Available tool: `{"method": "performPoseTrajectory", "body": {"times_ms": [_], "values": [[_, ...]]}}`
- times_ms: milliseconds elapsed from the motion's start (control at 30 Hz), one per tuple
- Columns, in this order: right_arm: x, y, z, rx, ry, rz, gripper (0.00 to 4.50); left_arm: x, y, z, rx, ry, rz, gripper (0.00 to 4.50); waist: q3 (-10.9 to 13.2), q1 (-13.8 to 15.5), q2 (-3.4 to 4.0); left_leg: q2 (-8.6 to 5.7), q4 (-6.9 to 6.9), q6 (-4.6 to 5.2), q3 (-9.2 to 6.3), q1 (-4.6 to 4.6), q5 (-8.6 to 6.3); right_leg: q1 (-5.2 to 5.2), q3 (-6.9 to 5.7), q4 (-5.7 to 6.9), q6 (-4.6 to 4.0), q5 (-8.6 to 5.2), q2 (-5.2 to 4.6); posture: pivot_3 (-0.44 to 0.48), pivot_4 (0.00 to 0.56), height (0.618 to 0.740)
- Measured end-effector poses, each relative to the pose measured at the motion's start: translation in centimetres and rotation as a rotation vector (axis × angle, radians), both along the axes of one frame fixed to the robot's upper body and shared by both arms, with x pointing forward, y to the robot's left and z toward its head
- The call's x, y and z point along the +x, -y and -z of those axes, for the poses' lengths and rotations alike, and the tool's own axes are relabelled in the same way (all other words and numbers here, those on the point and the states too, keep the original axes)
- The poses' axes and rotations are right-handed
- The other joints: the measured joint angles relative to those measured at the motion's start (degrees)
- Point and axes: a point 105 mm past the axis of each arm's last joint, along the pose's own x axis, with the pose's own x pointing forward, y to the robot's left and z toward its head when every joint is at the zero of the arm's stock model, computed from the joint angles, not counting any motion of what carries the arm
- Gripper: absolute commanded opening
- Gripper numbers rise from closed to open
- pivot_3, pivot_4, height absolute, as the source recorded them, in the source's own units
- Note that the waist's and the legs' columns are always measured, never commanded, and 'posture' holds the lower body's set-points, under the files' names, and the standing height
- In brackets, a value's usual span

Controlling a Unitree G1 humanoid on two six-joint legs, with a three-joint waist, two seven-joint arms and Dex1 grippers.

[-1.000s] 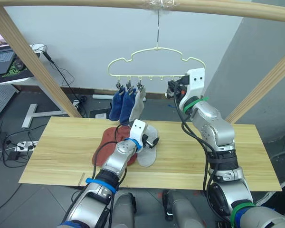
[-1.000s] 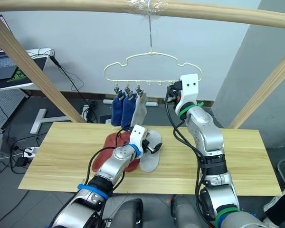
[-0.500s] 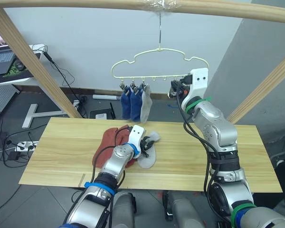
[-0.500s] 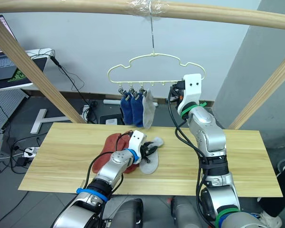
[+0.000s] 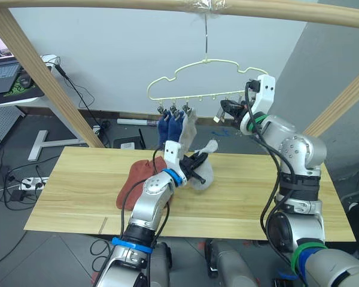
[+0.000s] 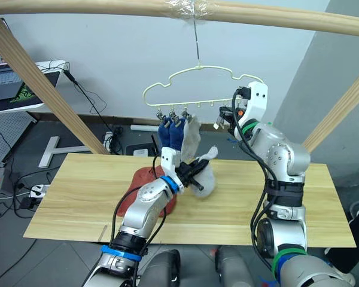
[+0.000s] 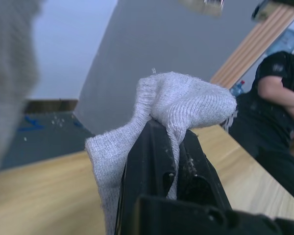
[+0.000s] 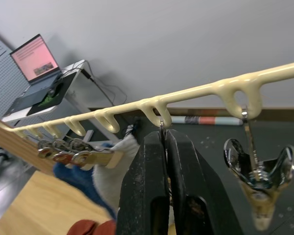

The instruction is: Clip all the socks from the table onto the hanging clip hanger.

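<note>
Three socks already hang on the clip hanger; our left gripper pinches a grey sock above the table, right gripper squeezes a clip. Hanger swinging could wreck the handoff.

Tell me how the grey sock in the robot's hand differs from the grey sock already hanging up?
The grey sock in the left gripper is bunched and lifted off the table, pinched between black fingers. The hanging grey sock droops straight down from a clip on the clip hanger, beside two blue socks. The held one sits lower, the hanging one higher. Both look the same light grey knit.
</note>
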Motion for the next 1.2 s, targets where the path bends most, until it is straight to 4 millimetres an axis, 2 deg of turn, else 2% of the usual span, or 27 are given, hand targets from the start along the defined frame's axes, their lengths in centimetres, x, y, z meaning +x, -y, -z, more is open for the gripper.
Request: {"method": "performPoseTrajectory", "body": {"times_ms": [100,267,767,867,1033,1200], "values": [[0.0,0.2,-0.4,0.03,-0.049,-0.006,0.0,0.2,0.3,-1.6,-0.031,0.049,-0.024,0.01,0.0,0.08,0.0,-0.01,0.02,0.0,0.0,-0.02,0.0,0.01,0.0,-0.02,0.02,0.01,-0.02,-0.071,0.229,0.74],[-0.2,0.1,-0.1,0.023,-0.075,-0.01,0.0,0.7,1.2,-3.2,-0.084,0.069,-0.037,0.01,-0.01,0.04,-0.01,-0.07,0.01,0.0,0.02,-0.02,0.0,0.01,-0.03,-0.05,0.04,0.02,0.0,-0.077,0.224,0.74],[-0.8,-0.1,0.1,0.072,-0.133,-0.02,0.0,1.0,1.5,-4.1,-0.087,0.125,-0.037,0.01,-0.01,-0.22,0.0,-0.05,0.02,0.0,0.02,-0.02,0.0,0.01,-0.03,-0.05,0.04,0.02,0.06,-0.095,0.226,0.74],[-1.0,-0.2,0.0,0.094,-0.14,-0.036,0.77,1.0,1.5,-3.9,-0.084,0.12,-0.037,0.0,-0.01,-0.24,0.0,-0.05,0.02,0.0,0.01,-0.02,0.0,0.0,-0.04,-0.04,0.04,0.02,0.08,-0.095,0.227,0.74],[-1.2,-0.2,0.2,0.106,-0.16,-0.051,2.63,1.0,1.5,-3.9,-0.08,0.121,-0.037,0.0,-0.01,-0.77,0.0,-0.04,0.0,0.0,0.04,-0.04,0.0,-0.02,-0.01,-0.05,0.04,0.02,0.08,-0.093,0.231,0.74],[-1.2,0.4,-0.4,0.123,-0.13,-0.049,4.38,1.1,1.7,-3.7,-0.059,0.124,-0.037,0.0,-0.01,-0.94,0.0,-0.06,-0.01,0.01,0.03,-0.04,0.0,-0.04,-0.02,-0.04,0.04,0.02,0.13,-0.093,0.236,0.74]]}}
